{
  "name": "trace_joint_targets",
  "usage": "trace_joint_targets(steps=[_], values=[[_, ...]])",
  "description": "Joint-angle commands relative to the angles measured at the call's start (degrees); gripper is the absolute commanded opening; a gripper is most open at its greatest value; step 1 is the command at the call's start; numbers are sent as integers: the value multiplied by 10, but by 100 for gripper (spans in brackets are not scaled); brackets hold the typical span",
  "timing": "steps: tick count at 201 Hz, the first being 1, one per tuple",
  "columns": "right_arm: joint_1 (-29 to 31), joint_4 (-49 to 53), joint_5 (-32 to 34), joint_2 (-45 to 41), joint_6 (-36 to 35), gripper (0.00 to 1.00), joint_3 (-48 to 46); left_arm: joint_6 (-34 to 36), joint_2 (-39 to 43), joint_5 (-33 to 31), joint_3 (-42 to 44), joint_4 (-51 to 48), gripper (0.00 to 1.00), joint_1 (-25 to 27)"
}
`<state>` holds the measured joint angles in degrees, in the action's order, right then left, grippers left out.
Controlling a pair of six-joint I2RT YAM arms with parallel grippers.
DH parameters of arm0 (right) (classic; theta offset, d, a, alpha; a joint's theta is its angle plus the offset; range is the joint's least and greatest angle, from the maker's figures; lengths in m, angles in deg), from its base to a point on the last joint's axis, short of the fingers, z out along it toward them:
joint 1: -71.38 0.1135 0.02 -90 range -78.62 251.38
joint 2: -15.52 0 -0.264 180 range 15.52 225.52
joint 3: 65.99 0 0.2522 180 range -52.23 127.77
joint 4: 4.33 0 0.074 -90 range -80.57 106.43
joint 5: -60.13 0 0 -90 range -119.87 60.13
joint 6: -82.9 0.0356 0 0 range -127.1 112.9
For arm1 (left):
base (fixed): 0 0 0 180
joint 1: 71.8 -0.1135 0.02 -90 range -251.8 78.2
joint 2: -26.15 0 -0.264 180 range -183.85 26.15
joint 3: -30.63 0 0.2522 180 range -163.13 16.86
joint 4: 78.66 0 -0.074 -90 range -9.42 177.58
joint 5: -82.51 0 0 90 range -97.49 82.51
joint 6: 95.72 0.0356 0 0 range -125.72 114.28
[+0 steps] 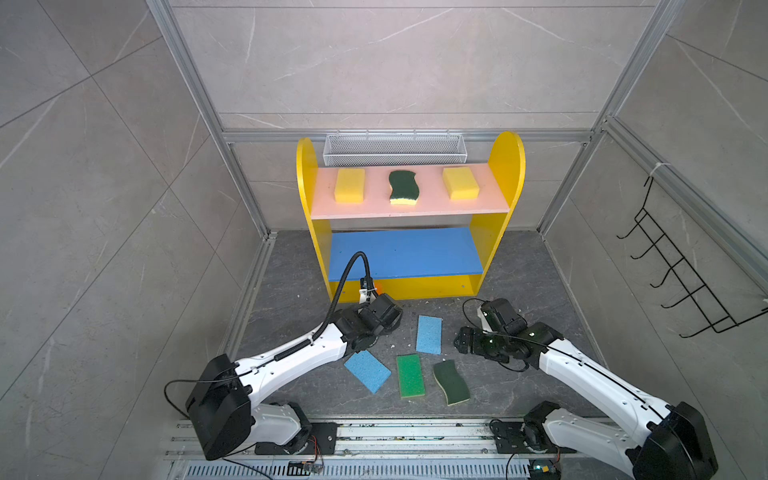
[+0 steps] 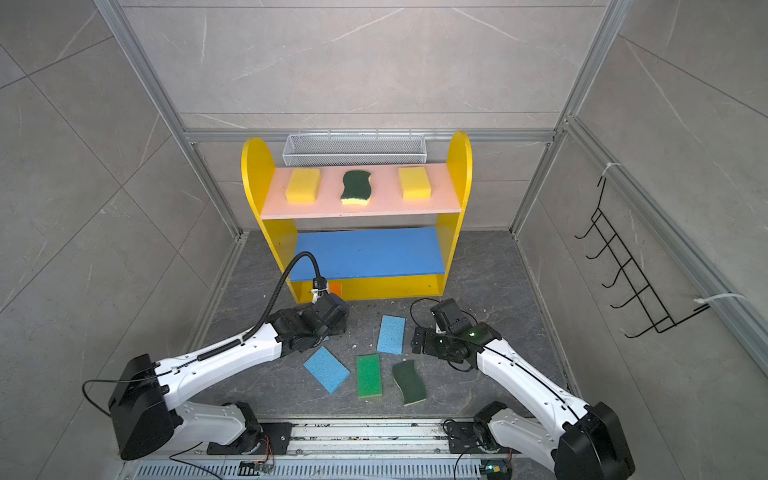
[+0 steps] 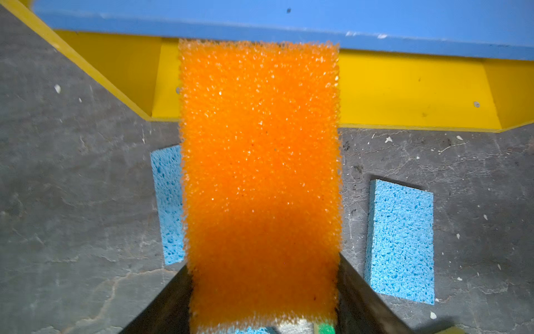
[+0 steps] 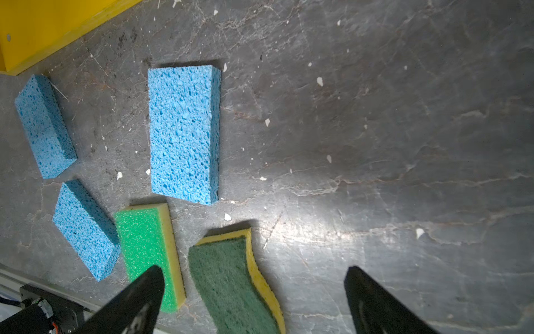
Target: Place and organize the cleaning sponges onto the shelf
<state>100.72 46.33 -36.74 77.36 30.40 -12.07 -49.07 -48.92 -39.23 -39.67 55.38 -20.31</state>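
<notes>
Orange sponge [image 3: 260, 144]: lifted off the tabletop [image 1: 519, 374], far end at the left of the opening under the blue middle board [image 1: 405, 251] of the shelf [image 1: 505, 166]; whether it touches the base cannot be told.
Left end effector [image 3: 263, 263]: closed on the orange sponge's near end, one finger against each long side.
Right end effector [image 4: 254, 271]: spread wide, holding nothing, hovering over the tabletop above the loose scourer [image 1: 451, 382].
Pink upper board [image 1: 428, 208]: left yellow sponge [image 1: 350, 185], shelf scourer [image 1: 402, 188] and right yellow sponge [image 1: 460, 183] in a row, apart from each other.
Tabletop: near blue sponge [image 4: 185, 133], angled blue sponge [image 4: 83, 228] and far blue sponge [image 4: 43, 124] lie flat, the far one close to the shelf base under the left arm. The green sponge [image 1: 410, 376] lies between the angled blue sponge and the loose scourer.
</notes>
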Motion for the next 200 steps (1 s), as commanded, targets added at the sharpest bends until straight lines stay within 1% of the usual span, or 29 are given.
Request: trace_joint_targets(steps=[1,32,67,99,128,131,138,164,200], values=[[3,-4,-2,1,-5,99,-3,79,31,-46,-7,-22,67,-4],[3,-3,-8,2,-4,99,3,127,43,-55,-26,-32,67,-39],[3,2,-8,-1,-6,99,8,188,64,16,-24,21,67,-107],[3,2,-8,1,-6,99,11,235,36,36,-51,43,67,-137],[3,6,-6,1,-6,99,12,255,3,44,-70,76,67,-156],[3,6,-5,1,-6,99,12,256,-1,58,-72,82,67,-160],[3,6,-4,1,-6,99,12,257,-7,64,-75,91,67,-165],[3,7,-3,6,-6,99,11,270,-31,50,-93,115,67,-177],[3,8,0,5,-8,99,9,279,-62,62,-119,123,67,-198]])
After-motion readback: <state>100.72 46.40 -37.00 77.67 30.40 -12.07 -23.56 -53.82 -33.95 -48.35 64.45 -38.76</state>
